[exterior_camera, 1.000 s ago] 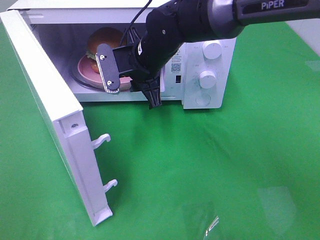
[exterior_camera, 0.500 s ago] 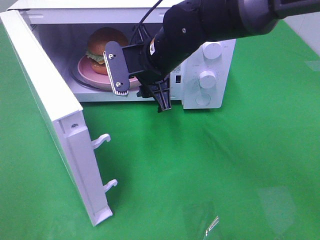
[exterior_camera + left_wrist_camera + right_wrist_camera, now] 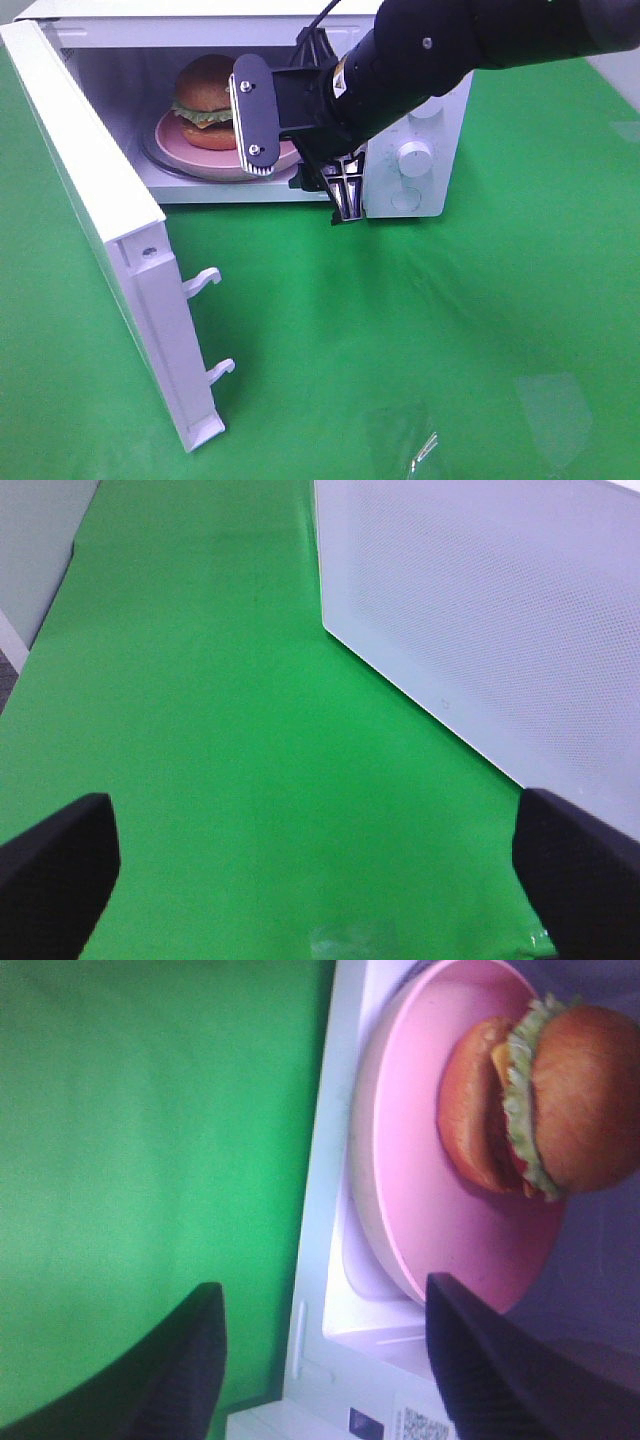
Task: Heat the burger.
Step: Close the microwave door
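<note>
Sitting on a smooth round pink plate (image 3: 175, 142) inside the boxy white microwave (image 3: 447, 150), the glossy domed burger (image 3: 208, 98) is frilly green at its middle. The right gripper (image 3: 300, 187) hangs before the open cavity, flat black jaws parted and empty; the left gripper (image 3: 320, 870) spreads its jaws wide over the green cloth bench (image 3: 450, 330).
</note>
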